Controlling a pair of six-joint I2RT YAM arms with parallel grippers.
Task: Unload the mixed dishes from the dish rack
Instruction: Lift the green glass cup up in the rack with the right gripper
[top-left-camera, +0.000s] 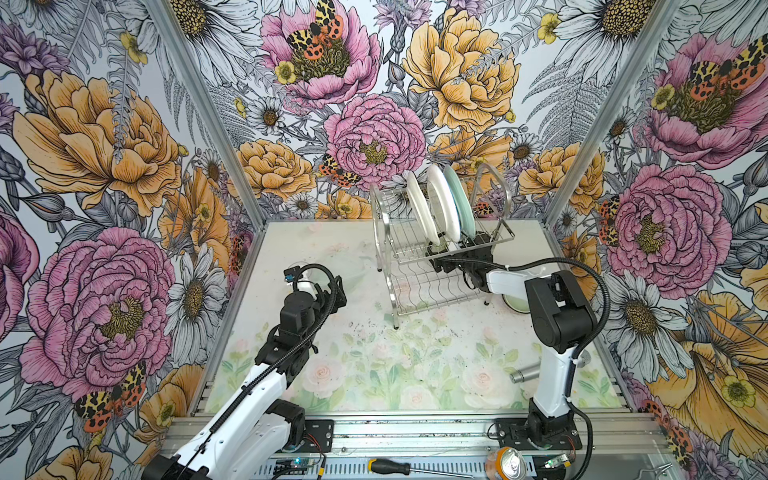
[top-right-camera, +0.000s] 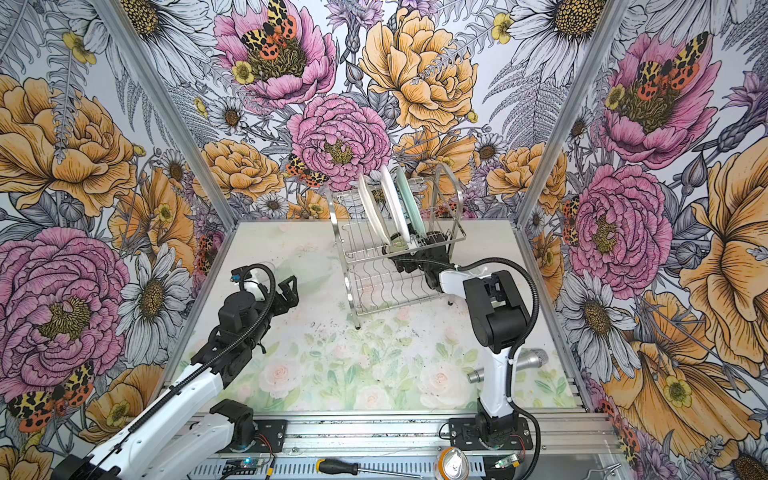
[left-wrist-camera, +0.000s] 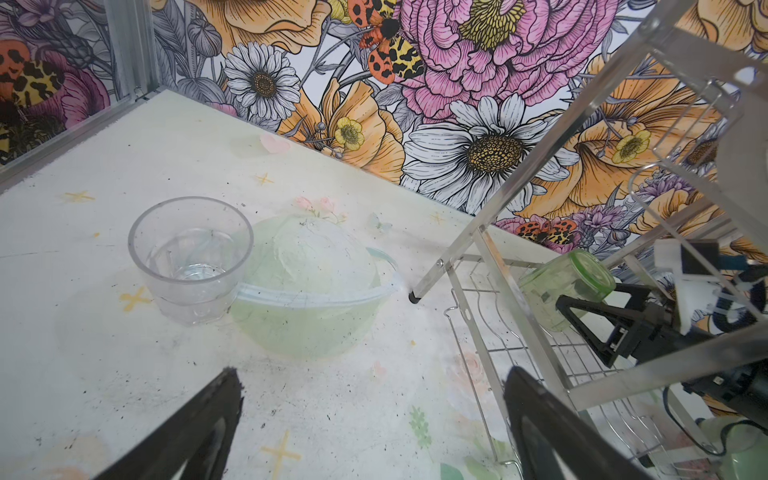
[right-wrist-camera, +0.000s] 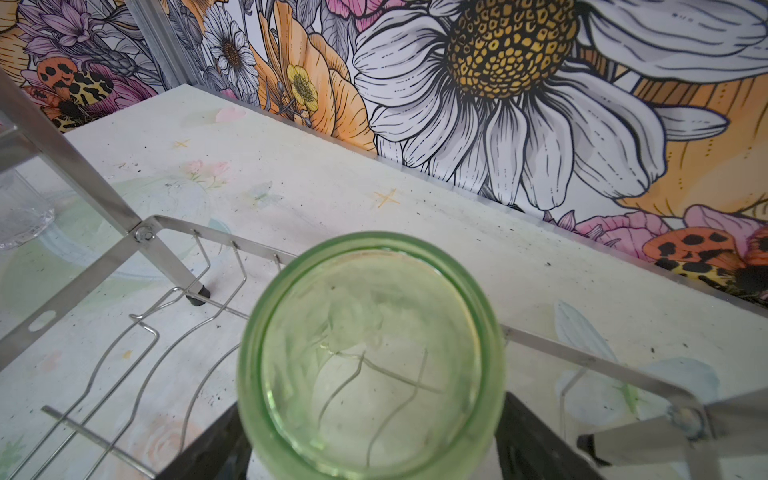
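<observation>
The steel dish rack (top-left-camera: 415, 266) (top-right-camera: 365, 257) stands at the back of the table. Three plates lean in its upper shelf: cream (top-left-camera: 419, 208), white (top-left-camera: 444, 203) and mint green (top-left-camera: 461, 203). On the lower tier is the green tumbler (right-wrist-camera: 370, 353) (left-wrist-camera: 567, 286). My right gripper (right-wrist-camera: 370, 407) (top-left-camera: 444, 249) reaches in from the right, its jaws open on both sides of the tumbler. My left gripper (left-wrist-camera: 372, 374) (top-left-camera: 338, 291) hovers open and empty over the table, left of the rack. Just beyond it a clear glass (left-wrist-camera: 191, 257) stands beside a pale green pattern printed on the table top.
A bowl (top-left-camera: 515, 305) sits on the table under my right forearm. A grey metal cylinder (top-left-camera: 523, 375) (top-right-camera: 532, 358) lies near the right arm's base. A screwdriver (top-left-camera: 399, 467) and a can (top-left-camera: 509, 461) rest on the front rail. Flowered walls close three sides.
</observation>
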